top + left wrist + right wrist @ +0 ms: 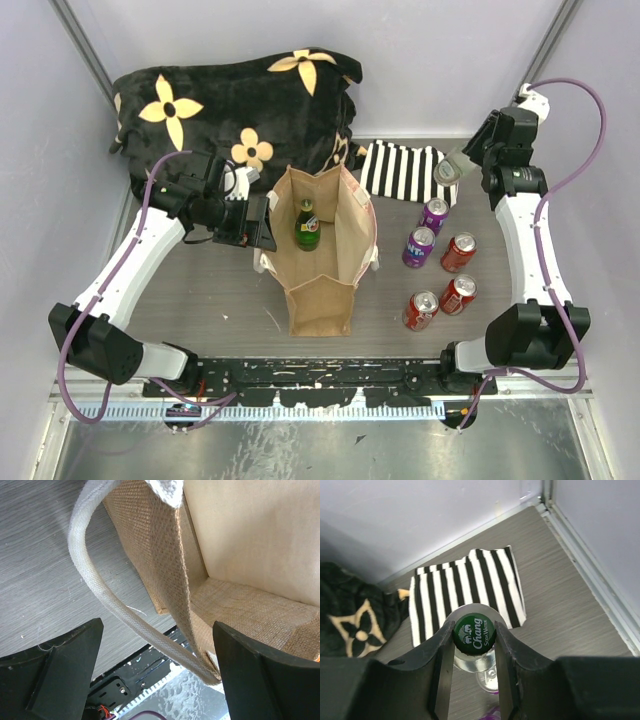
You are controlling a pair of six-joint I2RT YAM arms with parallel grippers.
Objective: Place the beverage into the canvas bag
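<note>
Grey wood-grain table [200, 290], pale walls [420, 60]; left gripper [255, 222] spread at canvas bag [320, 290], right gripper [477, 145] pinching bottle [474, 632].

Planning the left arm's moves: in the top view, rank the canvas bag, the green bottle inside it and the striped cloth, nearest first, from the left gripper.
1. canvas bag, beside the left gripper.
2. green bottle, inside the bag.
3. striped cloth, back right.

Canvas bag [320, 290] upright mid-worktop [210, 300], w/ one bottle [307, 226] standing inside. Blanket [230, 100] behind it to the L; cloth [400, 170] flat behind-R. Five cans [419, 246] clustered R of bag. L jaws just beside bag's L wall, handle [100, 595] btwn them. R jaws far R, above cloth's R end, second bottle [474, 632] btwn them.
</note>
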